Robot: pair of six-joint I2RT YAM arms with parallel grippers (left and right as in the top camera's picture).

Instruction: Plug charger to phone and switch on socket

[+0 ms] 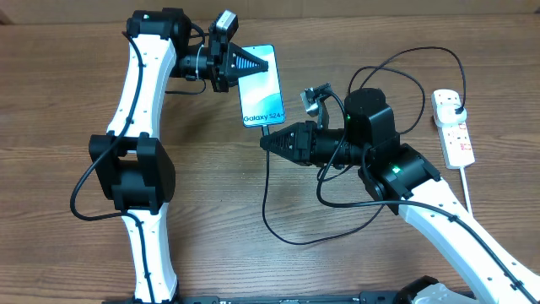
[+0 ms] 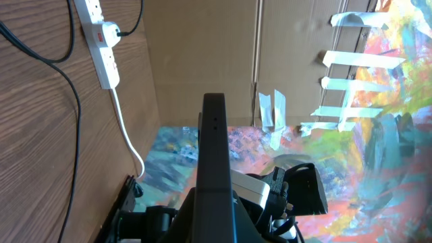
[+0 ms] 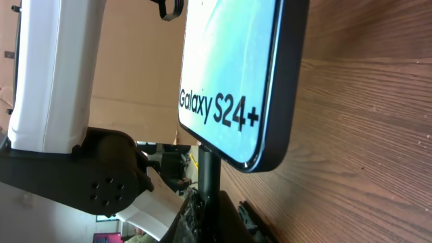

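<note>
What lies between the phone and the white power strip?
Overhead view: the right arm and loops of the charger cable lie between phone and power strip.

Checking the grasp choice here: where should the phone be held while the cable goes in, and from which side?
By its top end, approaching from the left, as the left gripper does: the phone is a slim slab, and its "Galaxy S24+" end must stay free for the charger.

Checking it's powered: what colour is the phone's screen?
The phone screen is light blue-teal; right wrist view.
</note>
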